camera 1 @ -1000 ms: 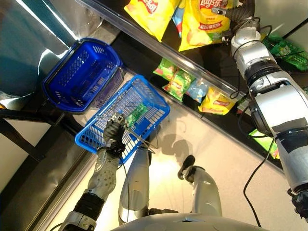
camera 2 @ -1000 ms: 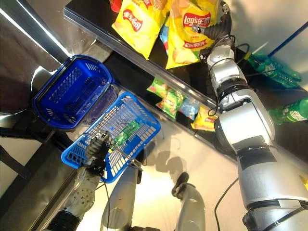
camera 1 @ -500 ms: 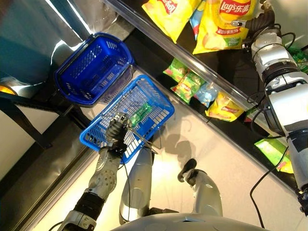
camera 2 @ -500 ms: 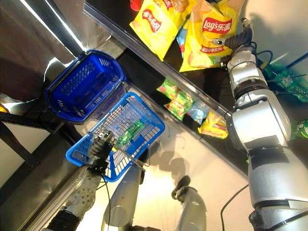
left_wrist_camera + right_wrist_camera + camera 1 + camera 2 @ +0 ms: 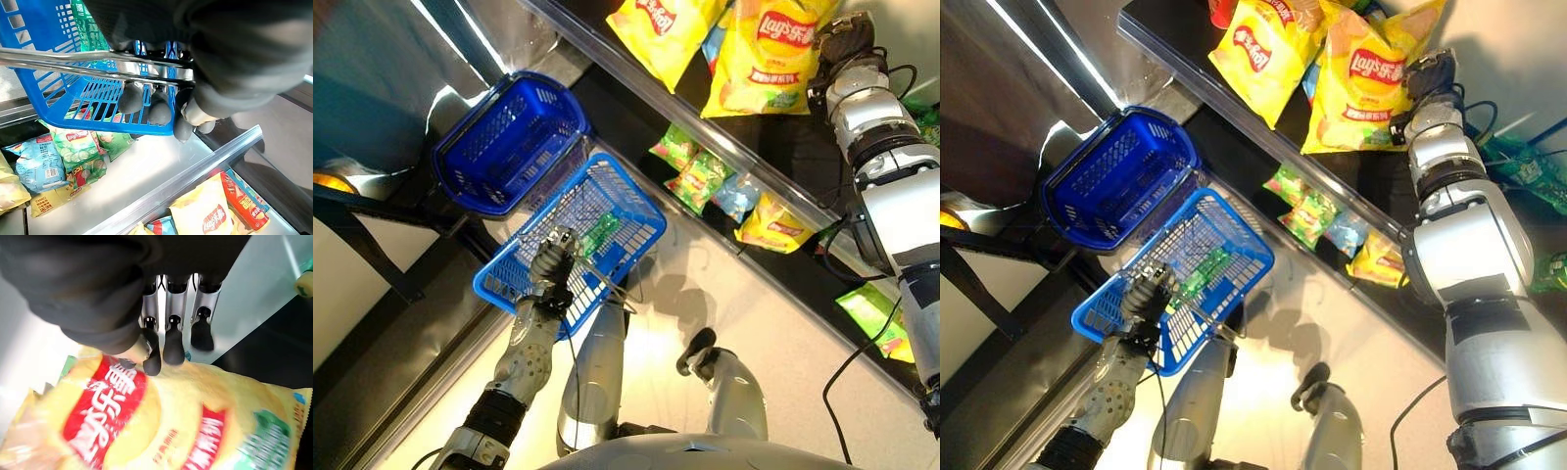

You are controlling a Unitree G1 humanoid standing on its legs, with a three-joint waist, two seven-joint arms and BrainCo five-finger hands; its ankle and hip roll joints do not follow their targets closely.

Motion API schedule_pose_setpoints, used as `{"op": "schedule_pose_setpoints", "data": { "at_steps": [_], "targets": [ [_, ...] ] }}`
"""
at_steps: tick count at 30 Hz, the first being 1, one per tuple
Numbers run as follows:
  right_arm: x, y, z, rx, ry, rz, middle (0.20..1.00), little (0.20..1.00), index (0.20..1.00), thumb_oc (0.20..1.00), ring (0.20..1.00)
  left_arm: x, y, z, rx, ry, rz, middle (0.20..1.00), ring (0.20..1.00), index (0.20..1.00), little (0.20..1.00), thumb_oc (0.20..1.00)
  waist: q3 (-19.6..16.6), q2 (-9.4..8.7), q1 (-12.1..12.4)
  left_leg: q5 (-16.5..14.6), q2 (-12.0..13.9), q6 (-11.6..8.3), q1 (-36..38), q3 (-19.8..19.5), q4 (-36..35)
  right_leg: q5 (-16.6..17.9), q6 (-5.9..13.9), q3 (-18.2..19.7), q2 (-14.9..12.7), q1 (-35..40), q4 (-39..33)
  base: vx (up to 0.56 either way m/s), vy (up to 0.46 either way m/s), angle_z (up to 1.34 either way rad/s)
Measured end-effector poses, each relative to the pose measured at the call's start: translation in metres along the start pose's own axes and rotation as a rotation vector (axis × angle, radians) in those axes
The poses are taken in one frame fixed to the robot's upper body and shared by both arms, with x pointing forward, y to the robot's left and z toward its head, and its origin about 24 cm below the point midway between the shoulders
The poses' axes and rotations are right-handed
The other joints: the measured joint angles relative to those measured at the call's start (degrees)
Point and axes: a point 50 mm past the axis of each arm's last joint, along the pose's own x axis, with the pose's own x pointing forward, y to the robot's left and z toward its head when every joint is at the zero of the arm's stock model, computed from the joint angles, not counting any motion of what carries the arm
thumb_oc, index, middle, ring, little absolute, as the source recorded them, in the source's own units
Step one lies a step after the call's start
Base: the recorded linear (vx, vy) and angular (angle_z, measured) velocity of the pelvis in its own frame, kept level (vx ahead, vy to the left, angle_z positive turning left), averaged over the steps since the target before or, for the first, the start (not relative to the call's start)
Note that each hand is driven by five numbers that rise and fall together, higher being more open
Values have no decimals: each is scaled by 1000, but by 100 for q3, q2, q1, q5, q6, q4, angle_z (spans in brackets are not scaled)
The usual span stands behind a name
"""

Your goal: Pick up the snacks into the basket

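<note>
Two silver-grey arms with rounded shells. Left arm (image 5: 524,362): forearm shell just behind the left hand (image 5: 553,262) dotted with small holes, then a black ring. Right arm (image 5: 901,215): wide silver segments parted by black bands. Left hand and right hand (image 5: 847,37) under dark ribbed covers. Silver fingers (image 5: 173,345) in a row, with rounded dark tips (image 5: 130,98).

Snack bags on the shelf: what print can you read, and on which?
Large yellow bag: red brand logo only; small print blurred.
Second yellow bag: red logo, script unreadable.
Small yellow bag: red logo, too small.
Green packets: print too small.
No numbers or signs legible.
</note>
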Motion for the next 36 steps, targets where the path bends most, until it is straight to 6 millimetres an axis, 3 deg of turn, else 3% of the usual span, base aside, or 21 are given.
{"op": "schedule_pose_setpoints", "data": {
  "at_steps": [13,14,15,16,17,21,24,36],
  "targets": [
    [-1,2,0,9,1,4,200,200,200,200,200,0,0,0,1,0,0,200,200,200,200,200,0,1,-11,0,11,-2,0,-5,3,-1,-2,10,-4,0,-2,0,0,0],
    [-1,4,1,2,-3,3,413,413,413,413,413,0,0,0,1,-1,-1,200,200,200,200,200,0,1,-15,0,18,-1,1,-4,2,-1,-2,13,-7,0,-4,0,0,0],
    [-2,6,2,-19,-11,-8,686,686,686,686,686,0,0,0,1,-1,-1,200,200,200,200,200,0,1,-29,-1,21,-1,1,-1,4,0,-2,14,-12,-3,-9,-87,41,-2],
    [-2,8,3,-42,-22,-12,875,875,875,875,875,0,0,0,1,-1,-2,200,200,200,200,200,0,1,-26,17,17,8,0,7,4,6,-2,10,-10,-12,-7,-15,30,-5],
    [-4,14,6,-71,-37,-14,1000,1000,1000,1000,1000,1,-1,0,1,-2,-2,200,200,200,200,200,0,1,-37,5,21,2,2,5,9,5,-3,20,-11,-17,-10,-86,49,-6],
    [-17,52,31,-138,-176,13,1000,1000,1000,1000,1000,3,-1,3,8,-9,6,200,200,200,200,200,0,1,-165,-42,65,-8,-14,49,84,5,-12,81,23,-48,-9,-27,26,-9],
    [-23,63,40,-188,-263,13,1000,1000,1000,1000,1000,4,-2,4,8,-12,10,200,200,200,200,200,0,1,-166,-43,89,-10,-21,83,84,6,-16,109,37,-75,-6,-4,5,-6],
    [-25,65,42,-272,-311,2,1000,1000,1000,1000,1000,5,-2,4,8,-13,21,200,200,200,200,200,0,0,-168,-85,82,-16,-118,83,132,16,-24,127,36,-150,3,16,0,-1]
  ]
}}
